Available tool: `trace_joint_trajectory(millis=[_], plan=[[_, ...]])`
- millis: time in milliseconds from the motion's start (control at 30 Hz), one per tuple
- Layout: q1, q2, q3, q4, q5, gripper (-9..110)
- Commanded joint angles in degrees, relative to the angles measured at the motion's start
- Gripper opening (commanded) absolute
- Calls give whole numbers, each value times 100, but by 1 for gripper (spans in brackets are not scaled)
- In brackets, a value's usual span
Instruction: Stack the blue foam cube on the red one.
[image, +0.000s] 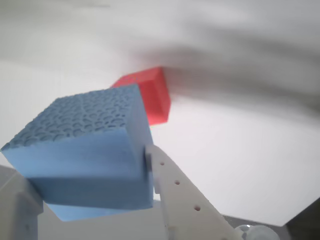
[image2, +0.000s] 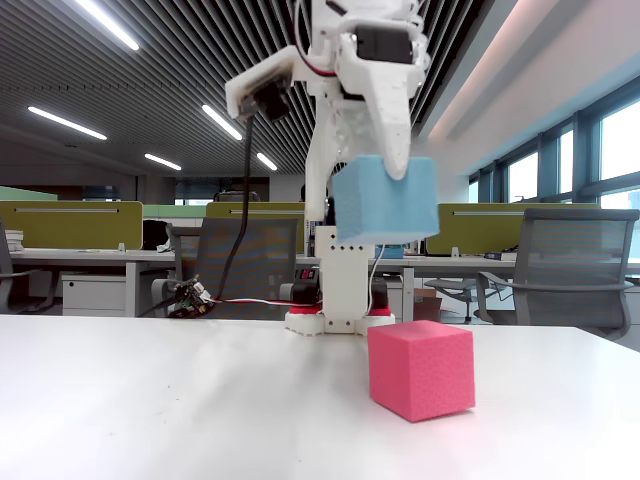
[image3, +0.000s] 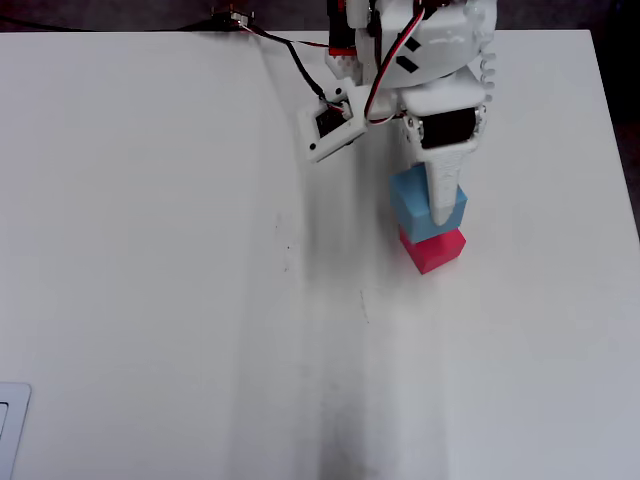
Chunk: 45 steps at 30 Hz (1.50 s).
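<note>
The blue foam cube fills the wrist view's lower left, clamped in the hand. Only the fixed view shows it lifted clear above the red one, at lower right on the table.

The white table is seen bare on every side of the red one, so free passage is offered all round. Clear air is left above it in the fixed view, below the blue foam cube held aloft.
</note>
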Motion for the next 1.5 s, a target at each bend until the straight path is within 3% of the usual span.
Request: trace_joint_trajectory(millis=[0, 1133, 1167, 1467], plan=[[-149, 193, 18, 26, 97, 23], [-167, -782, 914, -967, 176, 22], [-141, -694, 747, -809, 176, 29], [-132, -563, 773, -712, 176, 39]])
